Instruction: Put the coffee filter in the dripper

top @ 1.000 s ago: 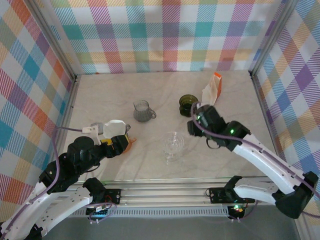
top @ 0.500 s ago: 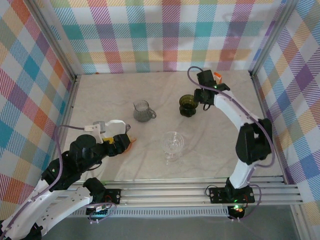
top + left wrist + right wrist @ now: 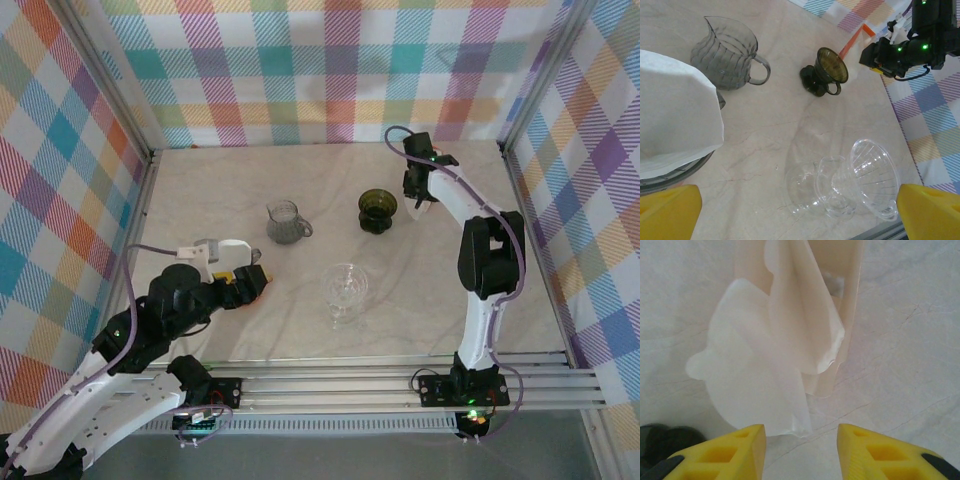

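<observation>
Marble-look tabletop [image 3: 200, 190], plaid walls [image 3: 330, 70]; left gripper [image 3: 800, 212] spread wide, empty; right gripper [image 3: 801, 442] parted, empty, over coffee filters [image 3: 755, 375].

Bright even light washing over the pale table [image 3: 200, 200], only faint soft shadows forming, yellow fingertips [image 3: 715, 452] blurring up close in the wrist views.

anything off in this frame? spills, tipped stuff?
Yes: white filters hang out of the open beige packet near the dark dripper, splayed and creased on the table, just ahead of the right gripper. The clear dripper looks upright.
</observation>
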Motion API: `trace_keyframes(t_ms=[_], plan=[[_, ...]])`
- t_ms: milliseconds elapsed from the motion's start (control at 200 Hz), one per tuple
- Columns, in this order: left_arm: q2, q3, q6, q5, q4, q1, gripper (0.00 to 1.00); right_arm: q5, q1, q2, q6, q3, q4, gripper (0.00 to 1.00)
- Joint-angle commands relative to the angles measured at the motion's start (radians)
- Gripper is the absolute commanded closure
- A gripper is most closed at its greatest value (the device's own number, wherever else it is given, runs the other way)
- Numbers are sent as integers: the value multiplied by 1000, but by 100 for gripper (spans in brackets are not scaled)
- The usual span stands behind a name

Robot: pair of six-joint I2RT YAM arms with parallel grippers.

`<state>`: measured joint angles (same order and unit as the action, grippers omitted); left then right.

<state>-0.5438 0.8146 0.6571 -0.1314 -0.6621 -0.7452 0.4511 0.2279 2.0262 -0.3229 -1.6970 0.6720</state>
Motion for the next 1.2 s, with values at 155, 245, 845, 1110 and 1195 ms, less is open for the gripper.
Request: trace_keyframes(t_ms=[155,245,845,1110,1195], plan=[[-17,-14,-21,4,42,-9,0,13,-7,68,67,-59,-4,58],[-23,-14,-21,3,44,-10,0,18,-8,86,74,-64,-5,60],[-27,-26,-7,15,54,-8,0,11,1,-29,133,59,-65,100],[-5,-20,0,32,42,-9,0,14,58,-236,115,176,-51,100],[5,-13,3,38,35,-9,0,14,84,-329,103,216,-31,100]])
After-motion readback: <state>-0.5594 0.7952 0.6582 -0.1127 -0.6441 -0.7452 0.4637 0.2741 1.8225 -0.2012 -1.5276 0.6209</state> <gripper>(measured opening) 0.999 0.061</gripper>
